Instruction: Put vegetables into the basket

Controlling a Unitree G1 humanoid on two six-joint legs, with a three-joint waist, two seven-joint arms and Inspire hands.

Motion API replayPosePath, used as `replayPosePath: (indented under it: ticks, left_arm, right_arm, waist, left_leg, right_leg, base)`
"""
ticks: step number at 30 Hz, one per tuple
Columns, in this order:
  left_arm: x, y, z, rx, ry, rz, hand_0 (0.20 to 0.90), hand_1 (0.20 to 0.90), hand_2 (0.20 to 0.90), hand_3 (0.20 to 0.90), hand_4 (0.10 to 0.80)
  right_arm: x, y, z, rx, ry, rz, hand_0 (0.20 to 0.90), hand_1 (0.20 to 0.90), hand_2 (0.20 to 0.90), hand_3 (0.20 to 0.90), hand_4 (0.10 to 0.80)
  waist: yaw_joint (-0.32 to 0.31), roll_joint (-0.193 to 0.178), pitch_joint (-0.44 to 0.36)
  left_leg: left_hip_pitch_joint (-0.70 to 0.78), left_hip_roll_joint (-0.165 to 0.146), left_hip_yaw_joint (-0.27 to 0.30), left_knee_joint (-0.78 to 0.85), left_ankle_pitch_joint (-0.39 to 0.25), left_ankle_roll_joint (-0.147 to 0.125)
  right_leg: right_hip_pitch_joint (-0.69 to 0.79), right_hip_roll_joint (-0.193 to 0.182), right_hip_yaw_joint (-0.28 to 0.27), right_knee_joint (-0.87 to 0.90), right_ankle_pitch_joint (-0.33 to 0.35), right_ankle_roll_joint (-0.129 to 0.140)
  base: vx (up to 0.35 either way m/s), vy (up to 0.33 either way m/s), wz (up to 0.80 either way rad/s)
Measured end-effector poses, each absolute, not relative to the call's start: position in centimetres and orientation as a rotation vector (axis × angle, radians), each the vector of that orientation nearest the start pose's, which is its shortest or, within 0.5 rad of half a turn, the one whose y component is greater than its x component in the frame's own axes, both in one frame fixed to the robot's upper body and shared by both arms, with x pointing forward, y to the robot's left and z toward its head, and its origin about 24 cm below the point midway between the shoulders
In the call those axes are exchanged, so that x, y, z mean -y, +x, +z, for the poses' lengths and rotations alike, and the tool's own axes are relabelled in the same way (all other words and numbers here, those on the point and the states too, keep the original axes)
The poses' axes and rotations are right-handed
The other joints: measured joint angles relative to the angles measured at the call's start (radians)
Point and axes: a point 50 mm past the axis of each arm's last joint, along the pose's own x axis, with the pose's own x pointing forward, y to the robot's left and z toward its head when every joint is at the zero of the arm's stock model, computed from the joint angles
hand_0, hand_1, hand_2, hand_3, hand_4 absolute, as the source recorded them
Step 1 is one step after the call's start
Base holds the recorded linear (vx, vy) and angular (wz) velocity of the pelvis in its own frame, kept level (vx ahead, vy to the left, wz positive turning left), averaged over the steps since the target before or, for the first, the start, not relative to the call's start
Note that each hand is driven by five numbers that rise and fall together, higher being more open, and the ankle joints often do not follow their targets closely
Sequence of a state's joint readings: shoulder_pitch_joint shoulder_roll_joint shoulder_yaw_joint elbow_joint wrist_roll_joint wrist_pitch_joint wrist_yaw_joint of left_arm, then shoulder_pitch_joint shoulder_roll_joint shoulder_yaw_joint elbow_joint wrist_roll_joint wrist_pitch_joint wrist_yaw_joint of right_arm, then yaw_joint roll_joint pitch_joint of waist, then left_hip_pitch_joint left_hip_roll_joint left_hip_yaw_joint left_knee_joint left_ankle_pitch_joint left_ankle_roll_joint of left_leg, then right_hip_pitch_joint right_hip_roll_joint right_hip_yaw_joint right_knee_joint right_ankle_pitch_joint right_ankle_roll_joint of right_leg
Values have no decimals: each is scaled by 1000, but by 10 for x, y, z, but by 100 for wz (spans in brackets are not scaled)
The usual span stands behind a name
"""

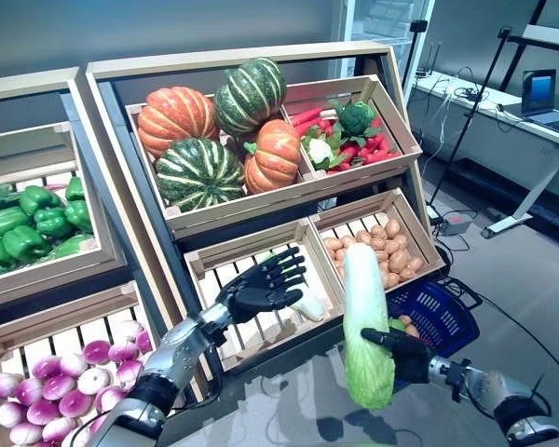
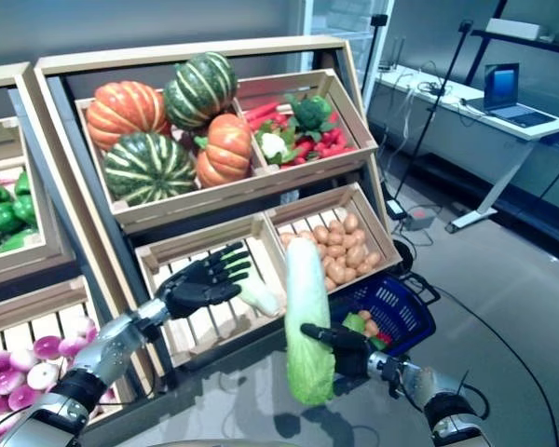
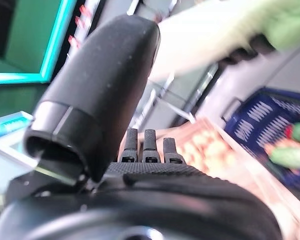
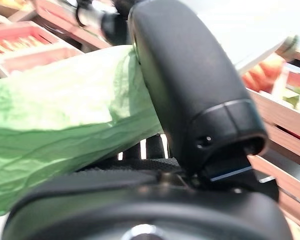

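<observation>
My right hand (image 1: 402,355) is shut on a long napa cabbage (image 1: 364,321), white at the top and leafy green at the bottom. It holds the cabbage upright in front of the stand, just left of the blue basket (image 1: 444,312). The cabbage's green leaves fill the right wrist view (image 4: 65,120) against the thumb. The basket stands on the floor at the stand's right end and holds a few green, red and orange vegetables (image 2: 361,323). My left hand (image 1: 261,286) is open and empty, fingers spread over the lower middle crate, next to a small white-green vegetable (image 1: 307,307).
The wooden stand (image 1: 261,200) with filled crates rises behind both hands. A desk with a laptop (image 1: 548,98) stands at the back right, with cables and a power box (image 1: 456,223) on the floor beyond the basket.
</observation>
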State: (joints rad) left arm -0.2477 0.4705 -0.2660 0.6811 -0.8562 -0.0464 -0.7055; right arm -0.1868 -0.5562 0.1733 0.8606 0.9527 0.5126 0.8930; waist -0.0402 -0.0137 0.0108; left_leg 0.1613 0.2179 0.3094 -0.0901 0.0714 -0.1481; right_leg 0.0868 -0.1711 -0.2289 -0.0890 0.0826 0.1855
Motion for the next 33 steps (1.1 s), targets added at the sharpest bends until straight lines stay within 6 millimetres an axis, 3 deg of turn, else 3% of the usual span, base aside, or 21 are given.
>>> replayPosePath:
  ticks: [4, 8, 11, 18, 22, 28, 29, 33]
  left_arm:
    - [-224, 260, -29, -374, -362, -504, 900, 900, 900, 900, 800]
    - [-230, 260, -32, -389, -200, -441, 900, 900, 900, 900, 800]
    - [-238, 260, -35, -402, -70, -364, 900, 900, 900, 900, 800]
    - [-242, 261, -34, -398, -6, -296, 900, 900, 900, 900, 800]
    - [-241, 266, -31, -381, 15, -269, 900, 900, 900, 900, 800]
    - [-230, 301, -1, -277, 81, -279, 900, 900, 900, 900, 800]
    - [-228, 309, 9, -234, 101, -279, 900, 900, 900, 900, 800]
    - [-221, 335, 46, -95, 181, -264, 900, 900, 900, 900, 800]
  right_arm:
    - [262, 208, -58, -748, 863, 411, 300, 300, 300, 300, 400]
    - [271, 210, -60, -710, 852, 287, 300, 300, 300, 300, 400]
    - [285, 206, -66, -698, 859, 111, 300, 300, 300, 300, 400]
    - [313, 198, -75, -622, 899, -301, 300, 300, 300, 300, 400]
    - [323, 208, -71, -537, 926, -482, 300, 300, 300, 300, 400]
    - [325, 247, -49, -445, 971, -581, 300, 300, 300, 300, 400]
    - [325, 258, -40, -421, 973, -571, 300, 300, 300, 300, 400]
    - [328, 282, -15, -354, 965, -556, 300, 300, 300, 300, 400]
  waist:
    - [0, -7, 10]
    - [2, -8, 15]
    - [2, -5, 19]
    - [3, -1, 37]
    - [5, 2, 125]
    - [6, 13, 295]
    - [7, 17, 318]
    - [6, 32, 394]
  left_leg:
    - [2, 0, 1, 0, 0, 0]
    - [6, 0, 3, 0, 0, 0]
    - [6, 0, 5, 0, 0, 0]
    - [7, -1, 8, 0, 0, 0]
    - [-24, 2, 18, 48, -11, 1]
    - [-228, 38, -32, 319, -96, 15]
    - [-291, 50, -41, 409, -129, 20]
    - [-438, 62, -83, 604, -205, 41]
  right_leg:
    - [0, 0, 2, 0, 1, 0]
    - [2, 0, 4, 0, 2, 0]
    - [2, 0, 5, 0, 2, 0]
    - [1, 0, 6, 1, 4, 0]
    - [-41, -6, 22, 53, -2, -6]
    - [-204, -28, 22, 254, -52, -30]
    - [-264, -46, 2, 339, -84, -42]
    - [-397, -92, 4, 535, -152, -42]
  base:
    - [-4, -1, -1]
    - [0, 0, 0]
    - [0, 0, 0]
    - [-35, -15, -1]
    - [-189, -72, -8]
    - [-213, -58, 3]
    - [-316, -86, 9]
    - [-136, -46, 11]
